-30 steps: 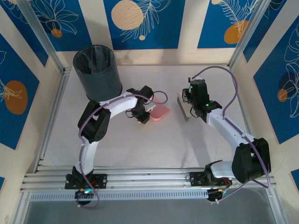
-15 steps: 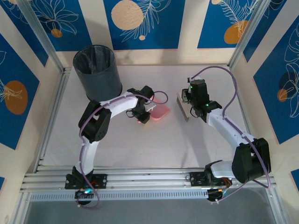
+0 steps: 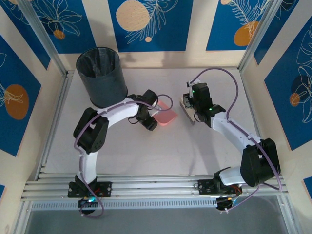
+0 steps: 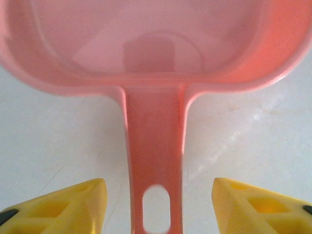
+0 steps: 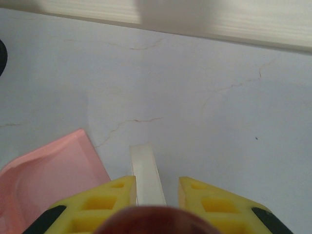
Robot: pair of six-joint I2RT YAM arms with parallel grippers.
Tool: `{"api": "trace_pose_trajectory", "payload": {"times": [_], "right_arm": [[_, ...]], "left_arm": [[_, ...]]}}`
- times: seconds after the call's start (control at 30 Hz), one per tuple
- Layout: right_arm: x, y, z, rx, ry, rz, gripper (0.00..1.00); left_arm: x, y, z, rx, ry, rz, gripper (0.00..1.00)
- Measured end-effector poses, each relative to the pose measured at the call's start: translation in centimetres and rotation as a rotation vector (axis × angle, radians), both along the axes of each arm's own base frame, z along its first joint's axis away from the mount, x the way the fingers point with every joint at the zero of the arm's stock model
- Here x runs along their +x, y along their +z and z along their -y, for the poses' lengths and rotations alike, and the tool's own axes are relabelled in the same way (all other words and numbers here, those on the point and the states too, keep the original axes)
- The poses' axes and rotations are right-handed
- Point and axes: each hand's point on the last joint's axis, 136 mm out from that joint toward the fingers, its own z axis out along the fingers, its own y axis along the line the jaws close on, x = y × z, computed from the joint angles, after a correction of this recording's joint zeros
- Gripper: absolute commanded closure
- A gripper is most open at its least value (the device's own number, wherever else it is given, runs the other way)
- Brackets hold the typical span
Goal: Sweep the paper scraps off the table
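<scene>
The pink dustpan (image 3: 166,117) lies flat on the white table (image 3: 146,151), pan part to the right. Its handle (image 4: 155,146) runs between the yellow fingers (image 4: 87,200) of my left gripper (image 4: 158,184), which is open with a clear gap on both sides. Just right of the dustpan, my right gripper (image 3: 194,106) is shut on a small pale brush (image 3: 187,109), whose white bar (image 5: 144,170) sticks out ahead of the fingers above the table. In the right wrist view a corner of the dustpan (image 5: 53,170) lies at the lower left. The paper scraps are out of view.
A dark round bin (image 3: 101,75) stands at the back left of the table. Aluminium rails (image 3: 146,187) edge the near side and the left side. Blue floral wall panels close the back and both sides.
My left gripper has opened and let go of the dustpan handle. The right gripper with the brush has shifted slightly left.
</scene>
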Motion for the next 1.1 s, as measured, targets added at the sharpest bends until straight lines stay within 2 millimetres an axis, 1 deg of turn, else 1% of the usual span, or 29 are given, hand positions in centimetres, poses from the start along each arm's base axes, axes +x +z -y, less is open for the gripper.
{"api": "trace_pose_trajectory", "payload": {"times": [0.1, 0.27, 0.33, 0.4, 0.5, 0.67, 0.9, 1.1], "right_arm": [[0.4, 0.2, -1.2, -0.031, 0.038, 0.026, 1.0], [1.0, 0.3, -3.0, -0.088, 0.093, 0.073, 1.0], [1.3, 0.3, -3.8, -0.112, 0.114, 0.096, 1.0], [1.7, 0.2, -4.8, -0.141, 0.141, 0.119, 1.0], [2.0, 0.0, -6.2, -0.183, 0.176, 0.147, 1.0], [2.4, -0.7, -8.2, -0.26, 0.223, 0.194, 1.0], [2.6, -1.5, -10.6, -0.358, 0.282, 0.255, 1.0], [2.5, -0.9, -12.1, -0.388, 0.31, 0.313, 1.0]], "left_arm": [[-0.5, 2.3, -0.2, -0.055, 0.014, 0.049, 0.35], [-0.9, 5.8, -1.3, -0.163, 0.079, 0.108, 0.34], [-0.8, 6.9, -2.2, -0.204, 0.126, 0.119, 0.34], [-0.3, 7.5, -3.5, -0.245, 0.201, 0.113, 0.35], [0.2, 7.6, -5.5, -0.299, 0.299, 0.096, 0.35], [-0.3, 7.5, -8.0, -0.352, 0.414, 0.051, 0.35], [-0.5, 8.4, -9.2, -0.417, 0.469, 0.046, 0.35], [-0.6, 8.2, -9.9, -0.424, 0.493, 0.038, 0.35]]}}
